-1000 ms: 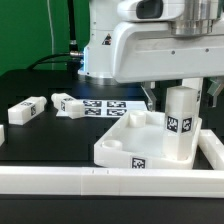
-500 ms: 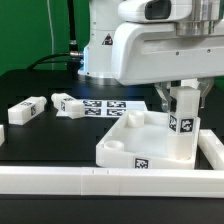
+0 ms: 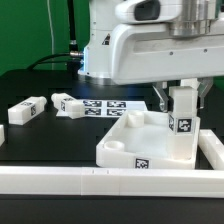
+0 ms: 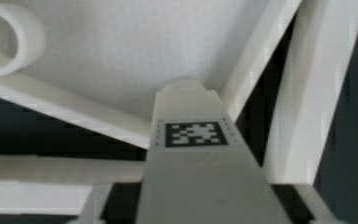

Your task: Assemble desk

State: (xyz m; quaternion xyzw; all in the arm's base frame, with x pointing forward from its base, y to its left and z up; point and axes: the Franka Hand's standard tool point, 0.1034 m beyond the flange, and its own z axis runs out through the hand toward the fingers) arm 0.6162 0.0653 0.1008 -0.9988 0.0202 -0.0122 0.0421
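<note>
My claw (image 3: 182, 97) is clamped on one leg (image 3: 180, 122), pinching it near the top. The leg stands upright with its foot down in the corner of the desk slab (image 3: 135, 148) nearest the exterior view's right. The slab lies rim-up on the table (image 3: 40, 138), close behind the long rail (image 3: 90, 181). In the wrist view the leg (image 4: 197, 160) runs straight out from between my fingers, tag toward the camera, and another corner socket (image 4: 5, 42) shows as an empty round ring. I cannot tell whether the foot is fully home, because the slab's wall hides it. I judge the step in hand to be seating this leg. To do it well I should hold it plumb, press down only lightly, and turn it about its own axis so it does not bind. The slab must not swivel away from the rail. A spare leg (image 3: 25, 109) and a second spare leg (image 3: 70, 104) lie close together, by the marker board (image 3: 105, 107).
</note>
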